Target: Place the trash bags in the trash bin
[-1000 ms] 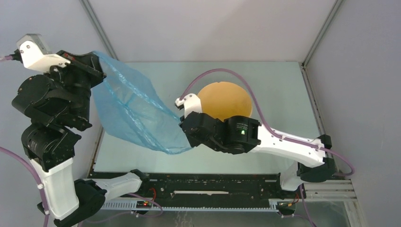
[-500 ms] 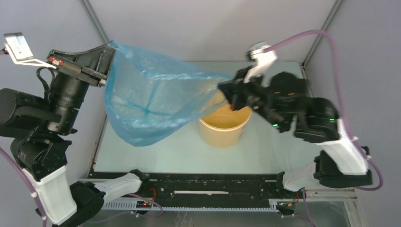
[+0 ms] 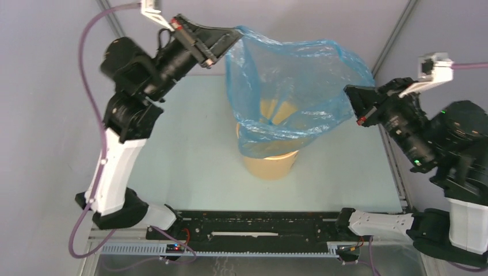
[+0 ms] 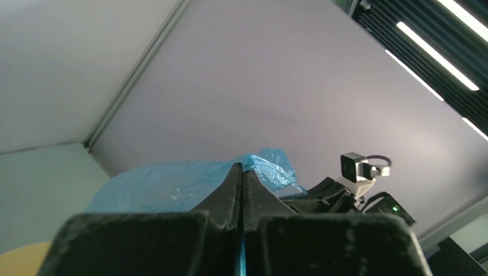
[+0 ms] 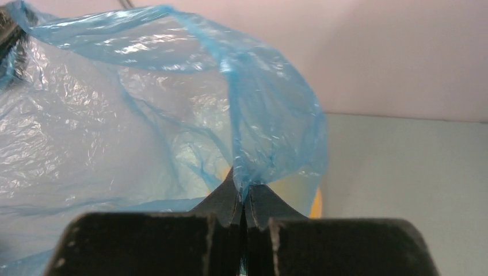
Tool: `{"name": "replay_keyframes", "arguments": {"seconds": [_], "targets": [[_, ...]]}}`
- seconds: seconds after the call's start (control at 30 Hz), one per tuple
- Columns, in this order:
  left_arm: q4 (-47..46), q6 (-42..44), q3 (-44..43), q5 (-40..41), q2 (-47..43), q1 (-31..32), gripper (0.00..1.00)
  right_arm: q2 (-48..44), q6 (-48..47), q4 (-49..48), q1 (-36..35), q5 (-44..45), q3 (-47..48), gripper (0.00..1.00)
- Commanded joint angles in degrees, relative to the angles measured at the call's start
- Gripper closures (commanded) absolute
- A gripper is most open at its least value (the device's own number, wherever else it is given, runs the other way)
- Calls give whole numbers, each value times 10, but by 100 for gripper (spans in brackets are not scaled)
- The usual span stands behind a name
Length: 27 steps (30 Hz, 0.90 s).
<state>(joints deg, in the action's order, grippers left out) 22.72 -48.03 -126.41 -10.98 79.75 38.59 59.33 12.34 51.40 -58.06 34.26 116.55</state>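
Gripping at left: black two-finger left gripper (image 3: pixel 232 38), raised high over the far-left part of the table, pinched shut on one edge of the bag's mouth. In the left wrist view (image 4: pixel 241 172), fingers pressed flat together with a sliver of blue film between.

Bag: thin, translucent, light-blue, crinkly plastic-film trash bag (image 3: pixel 296 80), stretched in the air between both grippers, mouth edge up and belly hanging down. Lowest folds at the bin's mouth, covering most of its rim; hard to tell whether inside or draped outside. Most of the film above the rim.

Bin: tan, round, slightly tapered plastic trash bin (image 3: pixel 269 165), upright on the pale green table (image 3: pixel 184 149), directly under the bag. Only the lower wall bare.

Gripping at right: black two-finger right gripper (image 3: pixel 352 96), held high at the right side, clamped shut on the opposite edge of the bag. In the right wrist view (image 5: pixel 241 192), film bunched and rising out of the closed tips, with yellow of the bin glimpsed through it.

Step in hand: judged as raising the bag and swinging it over the bin; bag centred overhead, bulk not yet in.

Next move calls for: bringing both grippers down and inward together to feed slack film inside rather than over the rim; releasing only once the bulk sits low; going gently to avoid tipping or dragging a light bin.
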Motion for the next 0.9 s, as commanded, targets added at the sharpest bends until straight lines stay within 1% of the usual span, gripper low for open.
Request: {"name": "replay_keyframes", "arguments": {"seconds": [0.0, 0.07, 0.1, 0.17, 0.27, 0.37, 0.47, 0.57, 0.7, 0.8, 0.87], "targets": [[-23, -26, 6, -9, 21, 3, 100, 34, 40, 35, 80, -92, -16, 100], [-16, -10, 34, 1, 19, 3, 100, 33, 48, 46, 99, -107, -24, 100], [-6, -15, 56, 15, 14, -1, 100, 30, 50, 48, 107, -111, -37, 100], [-15, -46, 111, 8, 3, -17, 100, 23, 57, 56, 133, -129, -62, 100], [-9, -69, 159, 19, -17, -34, 100, 13, 62, 65, 167, -170, -86, 100], [0, -67, 201, 38, -46, -57, 100, 11, 56, 55, 194, -248, -124, 100], [2, -73, 235, 39, -71, -92, 100, 38, 63, 41, 197, -329, -119, 100], [2, -74, 266, 34, -94, -124, 100, 77, 83, 8, 193, -415, -96, 100], [6, -78, 313, 34, -126, -149, 100, 135, 150, -41, 169, -506, -73, 100], [10, -79, 346, 45, -147, -161, 100, 144, 227, -136, 144, -582, -127, 100], [12, -82, 361, 50, -156, -167, 100, 129, 275, -204, 138, -607, -186, 100]]}}
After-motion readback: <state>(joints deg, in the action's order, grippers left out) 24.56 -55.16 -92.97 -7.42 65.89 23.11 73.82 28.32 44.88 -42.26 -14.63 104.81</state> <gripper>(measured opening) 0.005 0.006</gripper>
